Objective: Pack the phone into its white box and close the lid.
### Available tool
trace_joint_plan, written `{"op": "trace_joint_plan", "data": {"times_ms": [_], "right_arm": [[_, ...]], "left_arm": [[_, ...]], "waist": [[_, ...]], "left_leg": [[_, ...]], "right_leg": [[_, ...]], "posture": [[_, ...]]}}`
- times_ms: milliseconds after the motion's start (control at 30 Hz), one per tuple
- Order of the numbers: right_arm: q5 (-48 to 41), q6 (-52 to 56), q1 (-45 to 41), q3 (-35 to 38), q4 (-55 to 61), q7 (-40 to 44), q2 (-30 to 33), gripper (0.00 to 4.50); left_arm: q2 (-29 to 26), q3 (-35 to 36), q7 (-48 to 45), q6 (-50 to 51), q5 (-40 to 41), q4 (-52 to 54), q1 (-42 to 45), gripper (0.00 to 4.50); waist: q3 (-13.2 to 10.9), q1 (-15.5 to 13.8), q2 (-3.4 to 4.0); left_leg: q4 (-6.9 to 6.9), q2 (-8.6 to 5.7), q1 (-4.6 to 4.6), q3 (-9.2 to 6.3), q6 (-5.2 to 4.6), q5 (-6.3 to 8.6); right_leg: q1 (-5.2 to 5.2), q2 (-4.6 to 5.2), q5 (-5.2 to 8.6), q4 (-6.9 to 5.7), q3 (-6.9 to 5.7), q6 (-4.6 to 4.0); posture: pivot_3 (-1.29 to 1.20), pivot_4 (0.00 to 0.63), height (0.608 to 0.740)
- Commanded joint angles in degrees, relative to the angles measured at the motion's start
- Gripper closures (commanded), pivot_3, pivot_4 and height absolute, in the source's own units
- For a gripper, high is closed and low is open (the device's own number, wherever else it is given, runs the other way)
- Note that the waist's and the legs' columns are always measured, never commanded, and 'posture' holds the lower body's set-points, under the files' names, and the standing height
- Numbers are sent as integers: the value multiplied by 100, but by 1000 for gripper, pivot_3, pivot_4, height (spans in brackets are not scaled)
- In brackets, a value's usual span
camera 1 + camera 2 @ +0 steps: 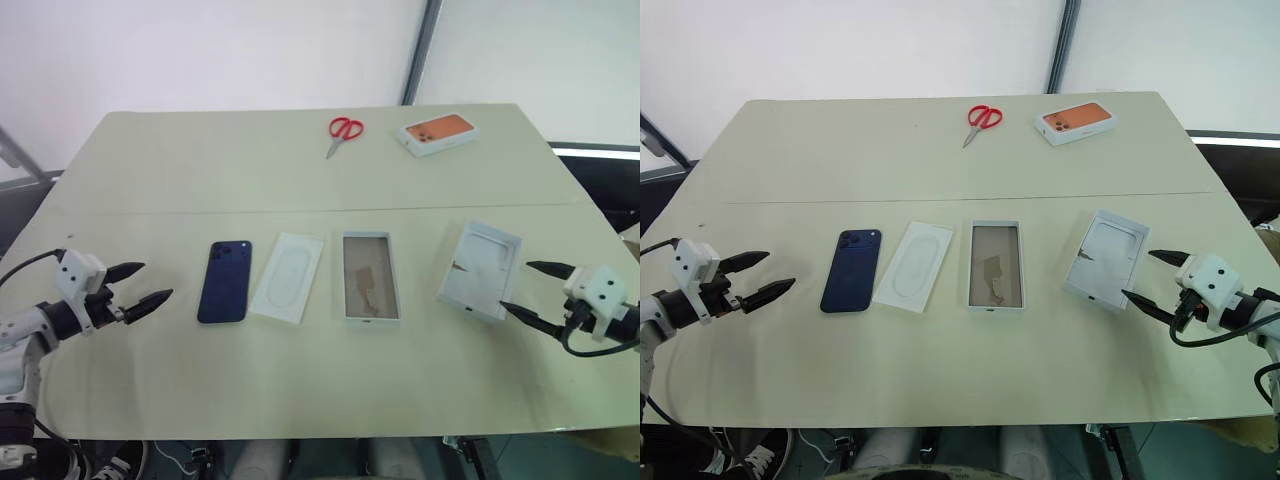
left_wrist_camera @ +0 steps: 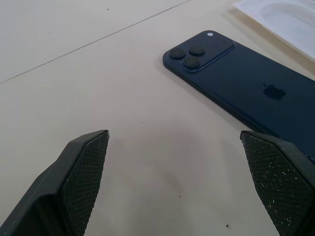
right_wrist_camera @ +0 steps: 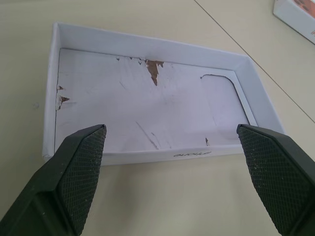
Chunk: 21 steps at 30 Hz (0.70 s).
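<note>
left claw (image 1: 148, 283): white block, black cable | right claw (image 1: 535, 289): same | fingers (image 2: 83, 167): black, textured

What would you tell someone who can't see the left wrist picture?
A dark blue phone lies back-up on a beige table, just ahead of the left gripper, whose two black fingers stand open. A white insert peeks in beyond the phone.

Left hand (image 1: 142, 284) jaws spread wide, right hand (image 1: 532, 290) likewise, both empty, pointing inward
</note>
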<state>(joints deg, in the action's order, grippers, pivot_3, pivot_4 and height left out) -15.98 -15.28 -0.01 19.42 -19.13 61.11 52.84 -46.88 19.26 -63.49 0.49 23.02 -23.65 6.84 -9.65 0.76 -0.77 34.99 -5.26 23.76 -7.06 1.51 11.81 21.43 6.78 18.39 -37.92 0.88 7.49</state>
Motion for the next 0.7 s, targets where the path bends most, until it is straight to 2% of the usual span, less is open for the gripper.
{"op": "trace_joint_plan", "data": {"times_ms": [33, 367, 567, 700], "right_arm": [[-130, 38, -76, 172, 166, -50, 36, 53], [-59, 41, -322, 4, 120, -80, -53, 53], [-63, 38, -272, 5, 174, -78, -33, 53], [-73, 121, -352, -66, 320, -76, -42, 53]], "left_arm": [[-19, 143, -6, -170, 47, 45, 91, 0], [38, -22, 244, 56, 5, 367, 240, 0], [190, -26, 312, 417, 137, 738, 194, 0], [282, -120, 426, 1001, 296, 1146, 366, 0]], "waist": [[0, 0, 0], [0, 0, 0], [0, -1, 0], [0, -2, 0]], "left_leg": [[1, 0, 0, 0, 0, 0], [1, -1, 0, 0, 0, 0], [1, -1, 0, 0, 0, 0], [1, -1, 0, 0, 0, 0]], "right_leg": [[0, 0, 0, 0, 0, 0], [0, -1, 0, 0, 0, 0], [0, -2, 0, 0, 0, 1], [0, -2, 0, 0, 0, 1]], "posture": [[0, 150, 740], [0, 150, 740], [0, 150, 740], [0, 150, 740]]}}
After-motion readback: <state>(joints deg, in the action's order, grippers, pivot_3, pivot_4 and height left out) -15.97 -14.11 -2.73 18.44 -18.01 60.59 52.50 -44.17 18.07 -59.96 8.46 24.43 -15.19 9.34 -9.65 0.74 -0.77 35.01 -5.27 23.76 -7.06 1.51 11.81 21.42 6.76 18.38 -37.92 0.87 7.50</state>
